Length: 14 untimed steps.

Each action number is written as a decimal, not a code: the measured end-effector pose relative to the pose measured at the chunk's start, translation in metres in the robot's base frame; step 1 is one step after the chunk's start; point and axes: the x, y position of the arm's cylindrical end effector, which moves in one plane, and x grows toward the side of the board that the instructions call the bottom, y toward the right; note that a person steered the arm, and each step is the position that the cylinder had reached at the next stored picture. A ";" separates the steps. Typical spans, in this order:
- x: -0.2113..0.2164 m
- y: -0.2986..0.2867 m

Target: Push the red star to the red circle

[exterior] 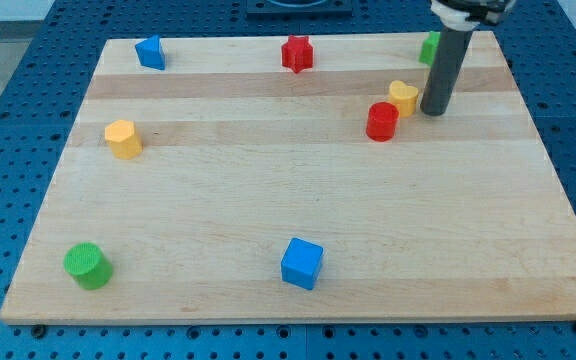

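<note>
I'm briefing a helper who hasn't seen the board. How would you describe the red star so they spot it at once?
Start at the wooden board's edge along the view's top and look near its middle. The red star sits there alone, right of the blue block. The only other red piece, the red circle, is round and sits lower right, beside my tip.

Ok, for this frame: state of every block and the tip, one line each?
red star: top edge, untouched
red circle: beside yellow heart
my tip: right of the heart
green block: partly hidden by rod
blue cube, green cylinder, yellow block, blue block: standing alone
</note>
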 end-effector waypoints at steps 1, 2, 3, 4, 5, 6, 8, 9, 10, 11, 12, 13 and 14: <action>-0.038 -0.009; -0.063 -0.045; -0.081 -0.079; -0.105 -0.101; -0.136 -0.111; -0.149 -0.132; -0.146 -0.182; -0.131 -0.182; -0.105 -0.182; -0.078 -0.182; -0.052 -0.182; -0.063 -0.201; -0.067 -0.236</action>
